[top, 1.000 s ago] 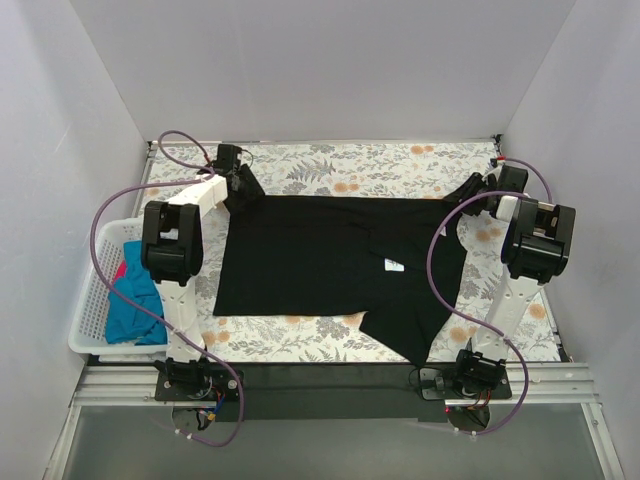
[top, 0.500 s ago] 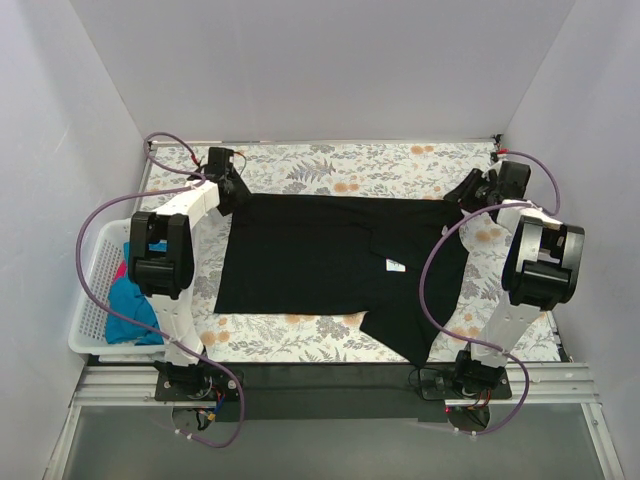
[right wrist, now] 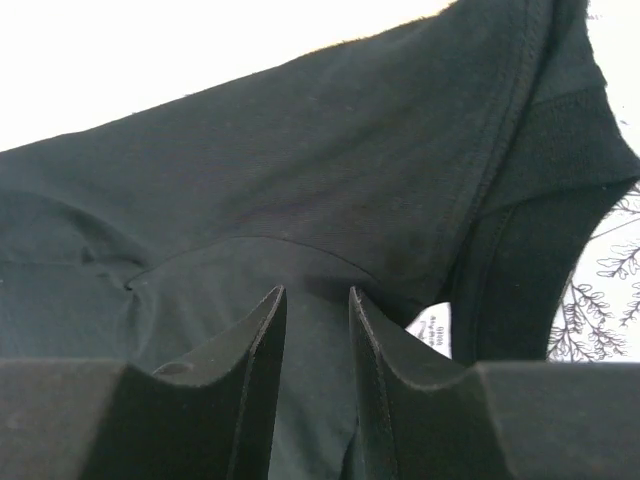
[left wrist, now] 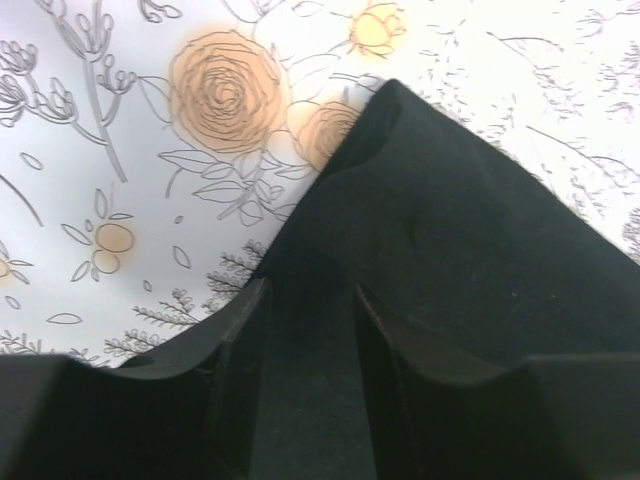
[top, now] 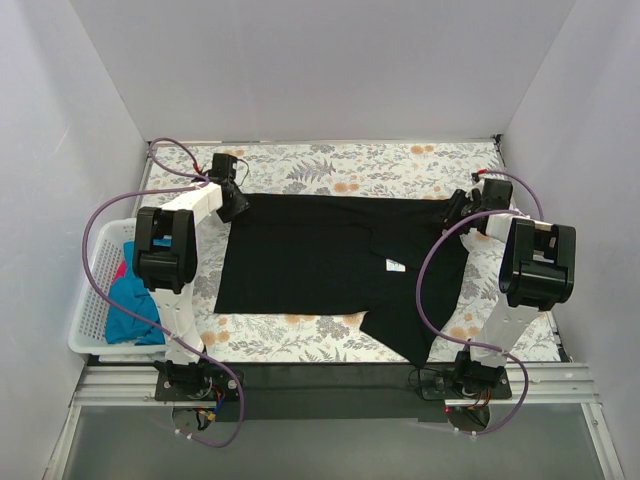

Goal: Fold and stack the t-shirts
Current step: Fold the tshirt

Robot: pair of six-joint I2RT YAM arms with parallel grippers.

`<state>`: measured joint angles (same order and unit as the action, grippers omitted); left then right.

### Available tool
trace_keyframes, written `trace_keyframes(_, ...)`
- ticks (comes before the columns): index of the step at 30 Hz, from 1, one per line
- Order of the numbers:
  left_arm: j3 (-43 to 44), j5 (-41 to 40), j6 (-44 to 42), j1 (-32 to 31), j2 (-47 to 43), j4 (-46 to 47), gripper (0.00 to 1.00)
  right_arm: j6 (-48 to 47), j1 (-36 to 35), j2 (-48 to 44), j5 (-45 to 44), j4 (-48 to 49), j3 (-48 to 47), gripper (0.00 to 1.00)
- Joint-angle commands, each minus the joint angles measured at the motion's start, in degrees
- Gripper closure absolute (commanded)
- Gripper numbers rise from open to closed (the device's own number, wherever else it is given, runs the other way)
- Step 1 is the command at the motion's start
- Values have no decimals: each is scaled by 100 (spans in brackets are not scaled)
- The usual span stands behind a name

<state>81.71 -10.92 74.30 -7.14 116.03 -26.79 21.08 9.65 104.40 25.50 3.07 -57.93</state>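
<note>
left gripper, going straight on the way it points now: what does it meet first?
The black tee: its cloth sits between the fingers of the left gripper. Beyond the tee's corner the line likely meets the floral table cover, though depth is unclear.

Matt black cloth t-shirt (top: pixel 330 260), seemingly soft

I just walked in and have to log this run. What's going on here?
Two robot arms are handling the black t-shirt, spread on the floral table. The left gripper and right gripper each pinch a far corner. It is not yet folded. A teal t-shirt and pink cloth wait in the white basket.
</note>
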Motion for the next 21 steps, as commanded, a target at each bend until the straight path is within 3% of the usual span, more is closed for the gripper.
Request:
trace_keyframes(1,46,-419,-48,-16,147,-247,64,-78,89,194,-193,62,45,62)
trace_keyframes(7,257,-824,-56,10,438,-670,68,-183,335,520,-615,-210,-183,62)
trace_keyframes(14,424,-1009,-39,37,632,-934,69,-552,310,239,-1152,-685,-447,61)
trace_keyframes(21,363,-745,-179,-42,368,-811,61,-1001,-761,-946,-1889,-940,-272,58)
